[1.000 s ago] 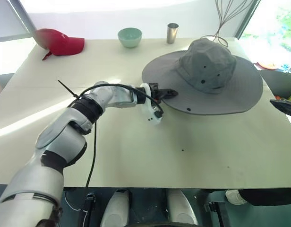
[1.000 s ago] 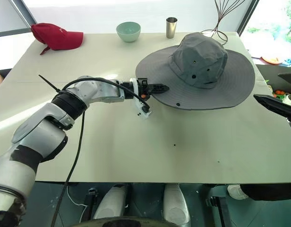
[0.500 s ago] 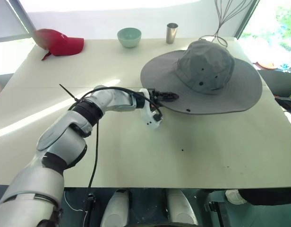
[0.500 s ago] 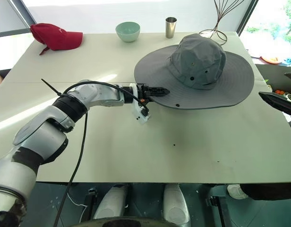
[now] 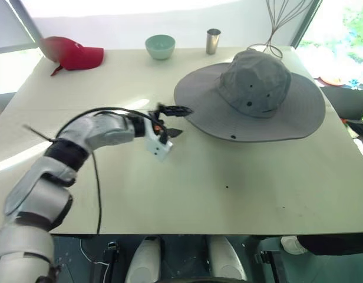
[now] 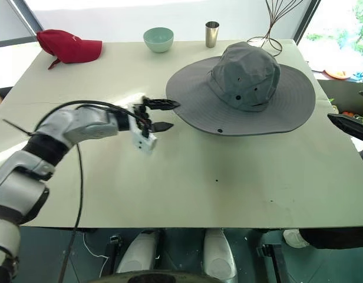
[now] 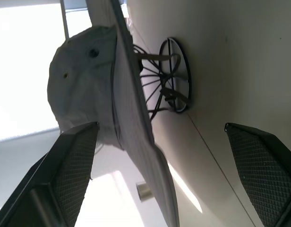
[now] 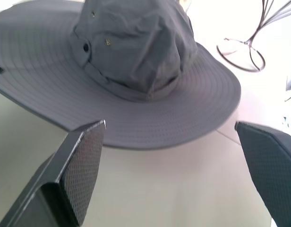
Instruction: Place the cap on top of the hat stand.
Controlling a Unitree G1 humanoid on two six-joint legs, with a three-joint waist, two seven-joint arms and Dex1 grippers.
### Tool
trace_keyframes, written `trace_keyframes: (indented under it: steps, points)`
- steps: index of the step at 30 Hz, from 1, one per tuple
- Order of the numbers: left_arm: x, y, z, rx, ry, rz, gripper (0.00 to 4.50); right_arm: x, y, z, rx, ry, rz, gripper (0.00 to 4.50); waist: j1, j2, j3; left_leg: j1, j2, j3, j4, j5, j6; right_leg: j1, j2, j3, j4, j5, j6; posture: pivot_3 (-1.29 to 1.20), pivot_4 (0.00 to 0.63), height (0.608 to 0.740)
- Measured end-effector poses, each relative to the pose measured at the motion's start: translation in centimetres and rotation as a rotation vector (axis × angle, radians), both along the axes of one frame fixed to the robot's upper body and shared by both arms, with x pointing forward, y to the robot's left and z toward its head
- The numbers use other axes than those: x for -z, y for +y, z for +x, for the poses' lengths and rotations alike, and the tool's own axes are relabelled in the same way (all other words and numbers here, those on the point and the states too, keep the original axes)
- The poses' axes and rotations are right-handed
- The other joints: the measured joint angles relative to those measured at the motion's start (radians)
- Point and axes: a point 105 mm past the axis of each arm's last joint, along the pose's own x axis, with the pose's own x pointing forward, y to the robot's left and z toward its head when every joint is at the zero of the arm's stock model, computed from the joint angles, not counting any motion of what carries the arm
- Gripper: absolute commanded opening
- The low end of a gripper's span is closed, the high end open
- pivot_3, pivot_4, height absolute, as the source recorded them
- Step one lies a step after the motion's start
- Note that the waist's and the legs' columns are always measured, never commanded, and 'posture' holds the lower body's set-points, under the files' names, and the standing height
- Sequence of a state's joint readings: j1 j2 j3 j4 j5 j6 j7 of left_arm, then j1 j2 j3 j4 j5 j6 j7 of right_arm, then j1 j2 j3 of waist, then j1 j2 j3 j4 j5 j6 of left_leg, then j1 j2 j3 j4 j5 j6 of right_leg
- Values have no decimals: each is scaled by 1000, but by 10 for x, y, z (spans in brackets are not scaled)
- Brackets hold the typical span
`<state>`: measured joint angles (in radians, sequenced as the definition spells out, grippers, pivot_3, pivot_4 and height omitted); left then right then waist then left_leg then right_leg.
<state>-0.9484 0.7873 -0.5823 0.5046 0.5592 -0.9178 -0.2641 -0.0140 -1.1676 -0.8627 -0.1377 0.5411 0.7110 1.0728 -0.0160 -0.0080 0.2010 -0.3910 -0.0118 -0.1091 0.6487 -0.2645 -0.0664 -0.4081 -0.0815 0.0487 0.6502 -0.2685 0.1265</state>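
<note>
left claw [image 6: 159, 115] agape beside cap [image 6: 243, 88]

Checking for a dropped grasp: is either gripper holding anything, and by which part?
Nothing is held. The left gripper is open beside the grey sun hat's brim; the right gripper is open too.

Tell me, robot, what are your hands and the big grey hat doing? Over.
Left end effector open, beside the brim. Right end effector open, empty. Cap sitting on hat stand. Nothing in the way.
</note>
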Motion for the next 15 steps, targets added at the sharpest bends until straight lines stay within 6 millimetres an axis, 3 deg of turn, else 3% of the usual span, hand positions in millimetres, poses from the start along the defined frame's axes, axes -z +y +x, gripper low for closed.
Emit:
trace_keyframes:
  steps: [2,5,8,10,12,13,15]
  points:
    - [0,12,-6,-35,107,-29,4446,3,-3,0,0,21,0,4500,1,0,0,0,0,0,0,0,0,0,0,0,0,0,0,0,150,740]
    - [9,46,-18,-157,413,-75,4446,6,-11,-1,-5,66,-10,4500,-4,1,0,0,1,0,0,0,0,0,1,0,1,0,0,0,150,740]
    - [6,96,-16,-364,728,-136,4446,6,-22,-3,0,106,-2,4500,-9,1,0,1,1,0,0,0,0,0,2,0,2,0,0,0,150,740]
    - [-25,113,-14,-406,875,-299,4446,3,-26,-2,-8,119,-1,4500,-5,1,0,2,1,0,1,0,0,3,1,0,2,0,0,0,150,740]
    - [-59,115,-9,-371,1077,-503,4446,1,-25,1,-33,134,20,4500,-1,0,1,2,1,0,3,0,0,4,1,-1,2,0,0,0,150,740]
    - [-101,118,-13,-280,1201,-651,4446,-6,-25,4,-52,135,35,4500,-7,-1,2,0,1,0,4,0,0,1,2,-1,2,0,0,0,150,740]
    - [-140,119,-27,-183,1216,-698,4446,-15,-26,7,-66,120,41,4500,-20,1,0,1,1,0,2,-1,1,2,1,-1,1,-1,1,0,150,740]
